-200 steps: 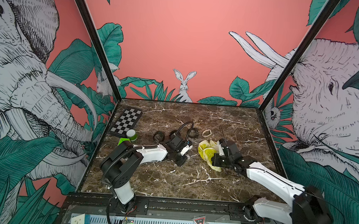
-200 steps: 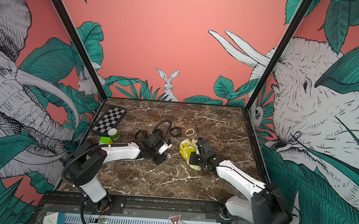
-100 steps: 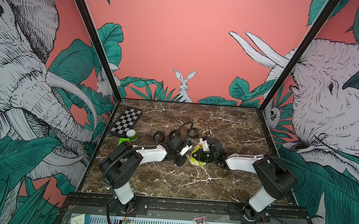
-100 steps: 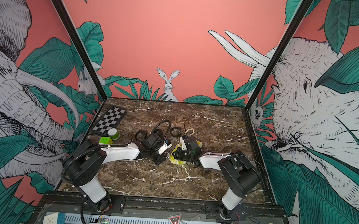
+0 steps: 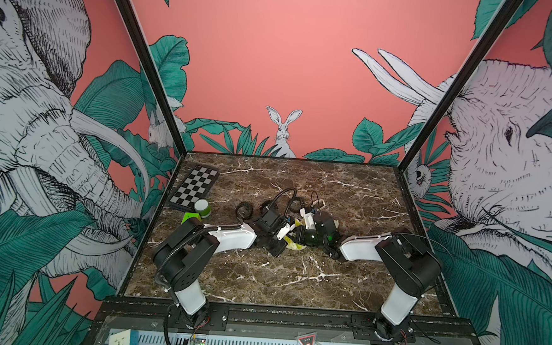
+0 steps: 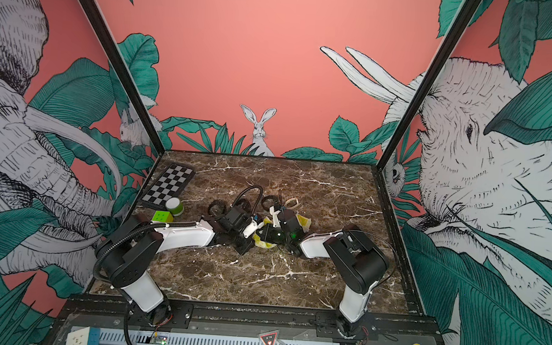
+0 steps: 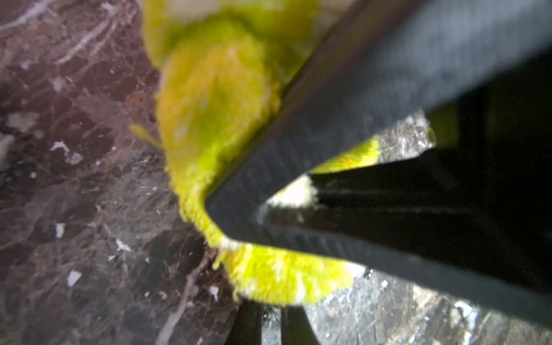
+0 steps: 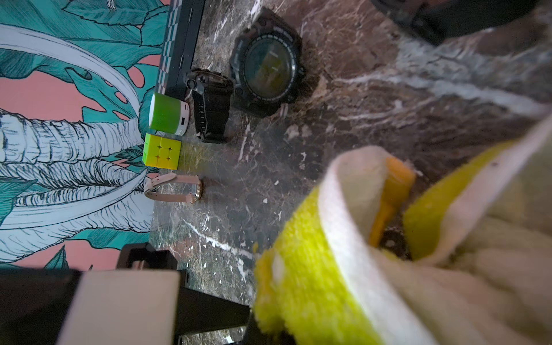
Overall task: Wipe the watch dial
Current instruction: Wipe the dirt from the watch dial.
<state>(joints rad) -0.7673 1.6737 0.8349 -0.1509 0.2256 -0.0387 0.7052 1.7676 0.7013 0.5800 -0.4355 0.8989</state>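
Chessboard [image 5: 194, 189], green speaker [image 5: 202, 207], puzzle cube [image 6: 163, 216], marble tabletop [image 5: 294, 279]

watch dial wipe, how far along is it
Done: the right end effector is shut on the yellow cloth mid-table. In hand: the cloth sits against the tips of the shut left end effector; whether those grip anything I cannot tell. Left: the wipe itself; the black watch in the right wrist view stands on its side on the table, apart from the cloth.
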